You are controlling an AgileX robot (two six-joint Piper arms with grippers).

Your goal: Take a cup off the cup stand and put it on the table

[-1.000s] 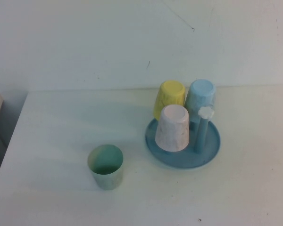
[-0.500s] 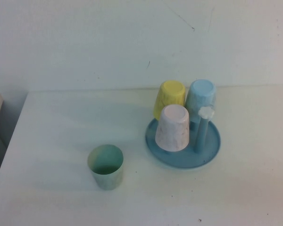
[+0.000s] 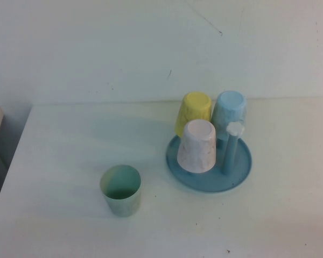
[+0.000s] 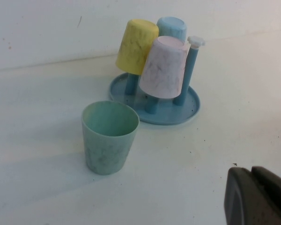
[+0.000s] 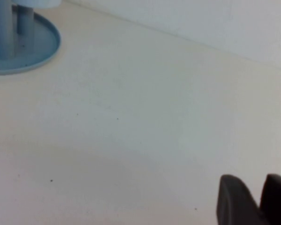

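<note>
The mint-green cup (image 3: 120,190) (image 4: 109,137) stands upright, mouth up, on the white table (image 3: 64,134), to the left of and nearer than the blue cup stand (image 3: 243,161) (image 4: 193,106). Neither gripper shows in the high view. In the left wrist view my left gripper (image 4: 249,171) is shut and empty, well above the table, nearer than the cup and apart from it. In the right wrist view my right gripper (image 5: 252,179) hovers over bare table with a narrow gap between its fingers and nothing in it; the stand's rim (image 5: 43,47) is far off.
On the stand's pegs hang a yellow cup (image 3: 194,110), a light blue cup (image 3: 230,107) and a pinkish-white cup (image 3: 197,146), all upside down. One peg with a white knob (image 3: 232,145) is bare. The table's left edge (image 3: 11,166) drops off.
</note>
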